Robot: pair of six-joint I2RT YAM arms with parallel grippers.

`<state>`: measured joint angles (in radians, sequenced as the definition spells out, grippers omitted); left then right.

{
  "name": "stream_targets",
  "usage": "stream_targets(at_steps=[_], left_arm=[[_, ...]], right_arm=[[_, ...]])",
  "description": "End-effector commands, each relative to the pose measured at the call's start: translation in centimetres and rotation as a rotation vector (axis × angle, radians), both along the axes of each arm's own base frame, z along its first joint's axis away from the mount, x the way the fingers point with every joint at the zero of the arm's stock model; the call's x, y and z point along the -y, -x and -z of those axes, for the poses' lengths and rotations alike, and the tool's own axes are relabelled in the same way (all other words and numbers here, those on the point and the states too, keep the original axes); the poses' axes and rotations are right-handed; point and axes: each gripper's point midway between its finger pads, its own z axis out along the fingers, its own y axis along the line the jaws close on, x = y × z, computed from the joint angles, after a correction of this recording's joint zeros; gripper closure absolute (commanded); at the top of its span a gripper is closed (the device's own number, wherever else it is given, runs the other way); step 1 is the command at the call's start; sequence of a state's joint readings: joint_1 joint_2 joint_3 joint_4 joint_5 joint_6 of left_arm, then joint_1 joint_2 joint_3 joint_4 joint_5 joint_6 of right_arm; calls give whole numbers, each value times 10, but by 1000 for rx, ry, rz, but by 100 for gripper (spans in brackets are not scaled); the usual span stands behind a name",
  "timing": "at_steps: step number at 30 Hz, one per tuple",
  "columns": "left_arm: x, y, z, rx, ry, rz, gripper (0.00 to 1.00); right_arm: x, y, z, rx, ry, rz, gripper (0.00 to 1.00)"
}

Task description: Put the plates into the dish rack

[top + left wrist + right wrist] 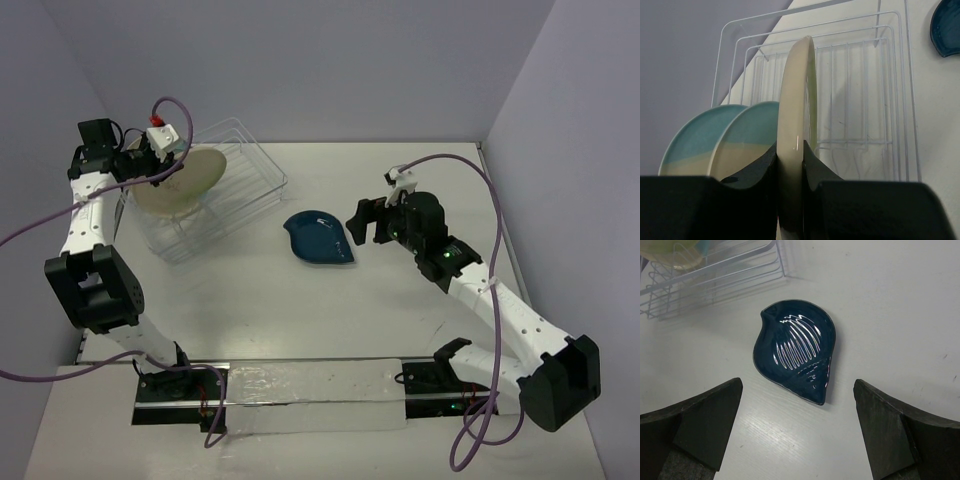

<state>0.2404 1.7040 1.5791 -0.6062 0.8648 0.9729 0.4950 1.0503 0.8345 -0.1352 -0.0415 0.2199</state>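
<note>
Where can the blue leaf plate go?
The rack is bare on the cream plate's side facing the leaf plate. On its other side, two blue-and-beige plates crowd in. The table between the leaf plate and its near edge is bare too.

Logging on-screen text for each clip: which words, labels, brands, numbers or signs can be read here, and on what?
None can be read in any view.
Dark-teal leaf plate: only raised ribs, no writing.
Cream plate held in the left pincer: edge-on, no print showing.
Two beige-and-blue plates in the dish rack: plain glaze.
Red-and-white part on the left wrist: too small to tell any marking.
</note>
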Motion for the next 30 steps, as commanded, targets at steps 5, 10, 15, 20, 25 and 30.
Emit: stream_targets(at_steps=[5,10,15,20,25,30], left_arm=[[-51,-16,-21,96,-42,-71,100],[-69,-11,-9,77,-61,-55,100],[-79,-17,-15,115,-139,-31,100],[-71,-12,-55,227,-161,6,100],[-64,-4,-96,328,-173,22,100],[-53,11,-129,404,-182,37,100]], right_arm=[[-6,-7,-25,47,-22,-9,0],[-10,-6,-22,41,-13,-38,0],[-16,-9,-22,32,-18,-59,1],[-20,-12,-25,30,-21,-70,1],[-26,-13,-26,26,-23,-96,1],[-28,-12,-31,44,-28,-113,1]])
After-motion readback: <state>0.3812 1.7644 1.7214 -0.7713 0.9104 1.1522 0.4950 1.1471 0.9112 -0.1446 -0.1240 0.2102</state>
